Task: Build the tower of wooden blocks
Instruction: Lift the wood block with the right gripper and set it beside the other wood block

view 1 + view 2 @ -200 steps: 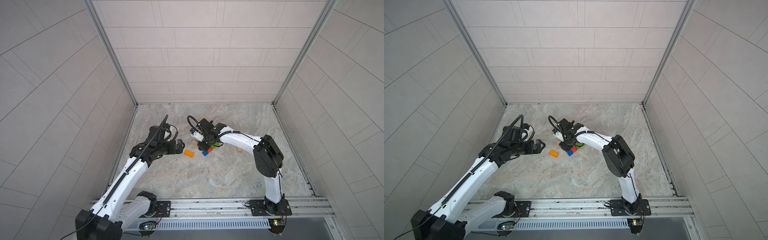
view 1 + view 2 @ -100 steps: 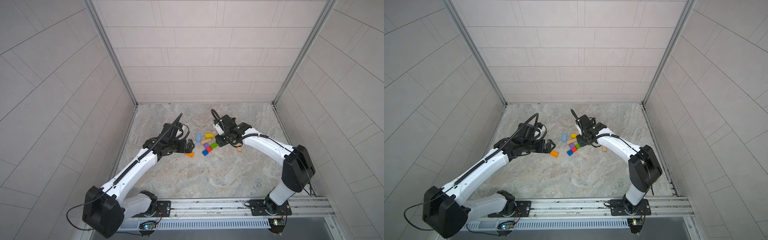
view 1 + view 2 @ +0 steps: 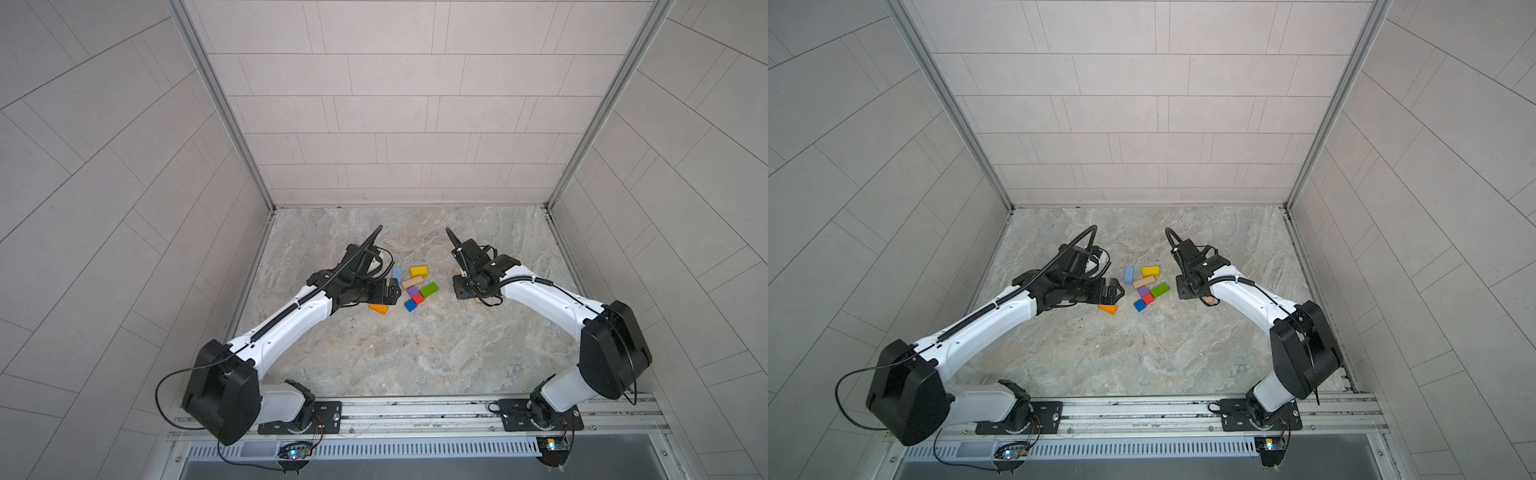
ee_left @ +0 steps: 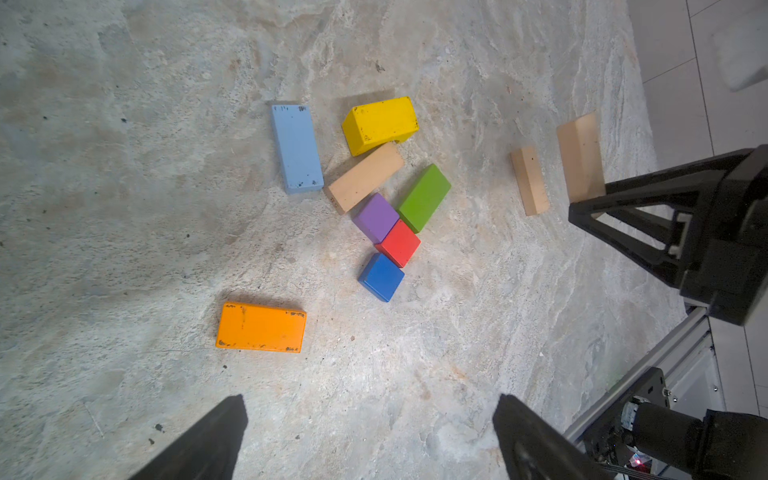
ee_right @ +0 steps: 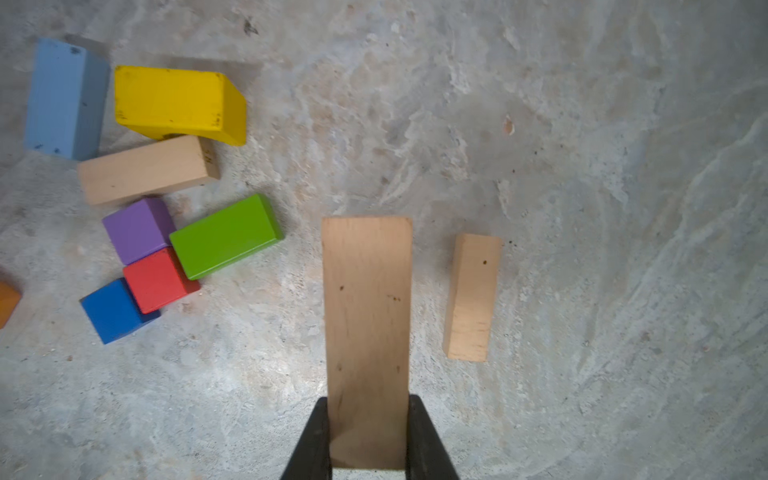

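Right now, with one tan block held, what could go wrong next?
1. The right gripper pinches the held tan block at one end only; it may swivel or slip when placed.
2. The loose tan block lies close beside it and could get knocked.
3. The purple cube, red cube and blue cube touch; grasping one may shove the others.

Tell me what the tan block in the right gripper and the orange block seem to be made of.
The held tan block, clamped in the right gripper, looks like bare, unvarnished wood: faint grain and small dark specks show. The orange block is probably wood under matte orange paint, which is chipped dark along its edges and corners.
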You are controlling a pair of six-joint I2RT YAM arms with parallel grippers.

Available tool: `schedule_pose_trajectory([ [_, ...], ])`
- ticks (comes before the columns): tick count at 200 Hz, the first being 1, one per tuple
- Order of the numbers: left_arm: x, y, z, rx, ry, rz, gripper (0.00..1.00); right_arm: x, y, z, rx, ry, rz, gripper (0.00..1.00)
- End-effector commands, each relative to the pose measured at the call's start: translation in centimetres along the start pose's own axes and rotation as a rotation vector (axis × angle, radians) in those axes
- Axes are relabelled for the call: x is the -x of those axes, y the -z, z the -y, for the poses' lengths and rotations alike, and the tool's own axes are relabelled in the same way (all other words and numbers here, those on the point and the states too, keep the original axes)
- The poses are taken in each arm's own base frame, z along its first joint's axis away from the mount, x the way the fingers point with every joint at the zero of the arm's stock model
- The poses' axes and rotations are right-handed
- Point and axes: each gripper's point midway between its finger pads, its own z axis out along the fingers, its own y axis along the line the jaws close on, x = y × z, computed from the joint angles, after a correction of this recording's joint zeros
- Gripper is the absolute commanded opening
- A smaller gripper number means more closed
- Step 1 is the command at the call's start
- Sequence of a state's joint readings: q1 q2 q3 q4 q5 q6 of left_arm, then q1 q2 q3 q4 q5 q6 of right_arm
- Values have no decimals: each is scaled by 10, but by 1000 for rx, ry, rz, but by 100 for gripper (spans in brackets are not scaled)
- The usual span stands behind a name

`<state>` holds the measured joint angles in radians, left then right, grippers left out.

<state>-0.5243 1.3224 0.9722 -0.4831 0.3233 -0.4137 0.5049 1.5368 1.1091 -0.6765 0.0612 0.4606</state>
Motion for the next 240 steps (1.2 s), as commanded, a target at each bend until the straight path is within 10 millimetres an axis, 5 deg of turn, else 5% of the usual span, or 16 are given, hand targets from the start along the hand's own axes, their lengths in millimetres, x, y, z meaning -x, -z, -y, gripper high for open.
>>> schedule_pose_trajectory([
  [1, 2, 3, 5, -15, -7, 14, 100, -3, -2, 14, -48, -73, 15, 17],
  [137, -15, 14, 6, -37, -28, -25, 100, -18, -58, 21, -88, -110, -65, 17],
  [240, -16, 8, 6, -44, -16, -35, 100, -30, -71, 23, -108, -98, -109, 19],
])
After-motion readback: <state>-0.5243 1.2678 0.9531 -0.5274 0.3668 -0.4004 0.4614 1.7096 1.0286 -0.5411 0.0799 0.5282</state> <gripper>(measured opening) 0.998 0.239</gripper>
